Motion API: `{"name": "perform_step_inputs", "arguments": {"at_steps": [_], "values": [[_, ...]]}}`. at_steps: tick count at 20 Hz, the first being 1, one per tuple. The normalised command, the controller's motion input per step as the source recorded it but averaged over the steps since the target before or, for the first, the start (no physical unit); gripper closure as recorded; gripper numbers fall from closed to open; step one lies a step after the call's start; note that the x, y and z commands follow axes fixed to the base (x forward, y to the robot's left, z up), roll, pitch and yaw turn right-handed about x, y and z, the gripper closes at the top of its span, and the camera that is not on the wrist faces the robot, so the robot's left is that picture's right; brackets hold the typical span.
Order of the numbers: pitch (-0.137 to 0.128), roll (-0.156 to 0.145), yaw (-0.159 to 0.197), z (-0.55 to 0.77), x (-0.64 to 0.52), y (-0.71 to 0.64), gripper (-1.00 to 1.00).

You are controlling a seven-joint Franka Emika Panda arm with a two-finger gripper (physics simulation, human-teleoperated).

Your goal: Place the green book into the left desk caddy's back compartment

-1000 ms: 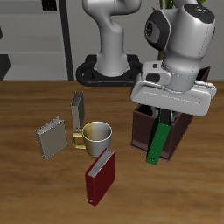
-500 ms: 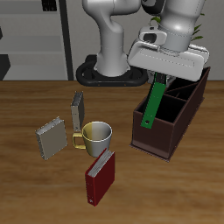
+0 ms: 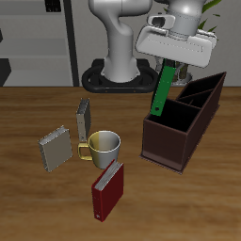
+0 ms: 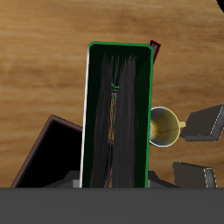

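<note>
My gripper (image 3: 173,64) is shut on the green book (image 3: 162,91), which hangs tilted in the air above the left desk caddy (image 3: 174,141), near its end toward the table's front. In the wrist view the book (image 4: 118,114) fills the middle, dark with green edges, and the fingertips show on both sides of it at the bottom. The caddy is a long dark maroon box with a black interior and partitions. Its narrower back compartment (image 3: 212,88) lies at the far end, beyond the book. One corner of the caddy (image 4: 48,153) shows in the wrist view.
A white mug (image 3: 104,145) with a yellow handle stands beside the caddy. A dark red book (image 3: 107,188) lies nearer the front edge. Two grey books (image 3: 55,147) (image 3: 83,119) stand beyond the mug. The robot's base (image 3: 118,71) is at the back.
The gripper has lifted the green book from low beside the caddy's front wall to well above the caddy, moving up and back. Nothing else has moved.
</note>
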Motion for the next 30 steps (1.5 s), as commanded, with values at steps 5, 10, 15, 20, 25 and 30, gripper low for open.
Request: {"name": "perform_step_inputs", "arguments": {"at_steps": [5,10,15,20,25,30], "values": [[-0.031,-0.043,-0.058,0.11,-0.61,-0.09,1.00],[-0.007,-0.022,-0.027,0.08,-0.36,0.03,1.00],[-0.019,-0.001,-0.062,0.01,-0.55,0.14,1.00],[0.018,0.028,-0.042,-0.12,-0.43,0.27,1.00],[0.004,0.050,-0.030,-0.10,-0.39,0.31,1.00],[-0.032,0.045,-0.007,-0.04,-0.19,0.25,1.00]]}}
